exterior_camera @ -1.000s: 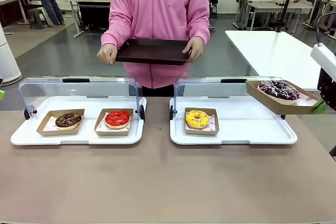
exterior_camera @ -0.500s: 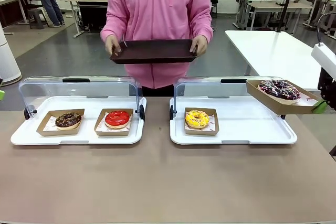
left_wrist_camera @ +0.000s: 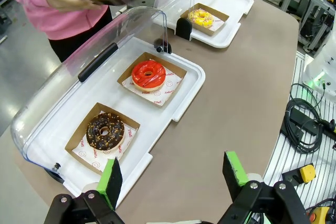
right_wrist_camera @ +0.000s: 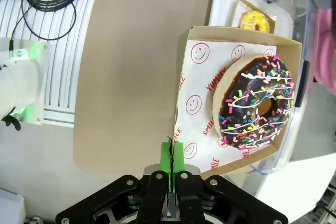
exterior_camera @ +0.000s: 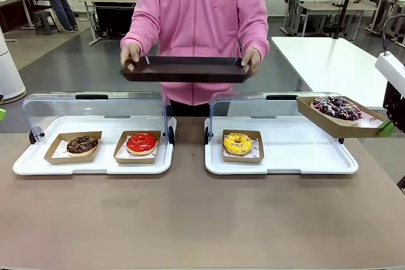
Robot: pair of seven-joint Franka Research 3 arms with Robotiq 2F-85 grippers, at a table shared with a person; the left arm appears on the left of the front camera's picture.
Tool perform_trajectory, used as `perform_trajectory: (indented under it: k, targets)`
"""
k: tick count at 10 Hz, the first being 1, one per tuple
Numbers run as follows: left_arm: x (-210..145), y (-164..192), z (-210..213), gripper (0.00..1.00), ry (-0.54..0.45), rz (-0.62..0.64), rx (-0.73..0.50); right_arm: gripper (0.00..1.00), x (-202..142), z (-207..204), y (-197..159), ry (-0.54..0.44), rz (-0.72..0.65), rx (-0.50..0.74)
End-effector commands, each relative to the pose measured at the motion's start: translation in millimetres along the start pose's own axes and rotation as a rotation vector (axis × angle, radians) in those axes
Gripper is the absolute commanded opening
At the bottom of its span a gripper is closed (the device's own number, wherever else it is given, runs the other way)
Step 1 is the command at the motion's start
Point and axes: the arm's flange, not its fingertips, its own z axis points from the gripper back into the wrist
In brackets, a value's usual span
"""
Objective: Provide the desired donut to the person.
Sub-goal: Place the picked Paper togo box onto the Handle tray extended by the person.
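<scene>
two clear lids [exterior_camera: 95, 109] before the person [exterior_camera: 196, 23]

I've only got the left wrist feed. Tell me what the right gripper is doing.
Observer: The right gripper is shut on the edge of a cardboard box carrying a chocolate donut with sprinkles.
Operator: Give me the box's position.
Observer: In the front view it hangs in the air above the right end of the right display tray, not resting on it.
Operator: Now report on the person's tray.
Observer: The dark tray is held about level, with the person's right hand at one end and left hand at the other.
</scene>
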Motion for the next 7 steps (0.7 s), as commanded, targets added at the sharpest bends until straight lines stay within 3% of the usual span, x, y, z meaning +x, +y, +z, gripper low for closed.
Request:
perform_trajectory:
  k: [1,7]
  targets:
    - [-1.5,1.3,1.0,1.00,-0.015,-0.016,-0.009,0.00,-1.6,0.3,1.0,0.023,-0.006,0.004]
    - [-1.5,1.3,1.0,1.00,-0.015,-0.016,-0.009,0.00,-1.6,0.3,1.0,0.023,-0.006,0.004]
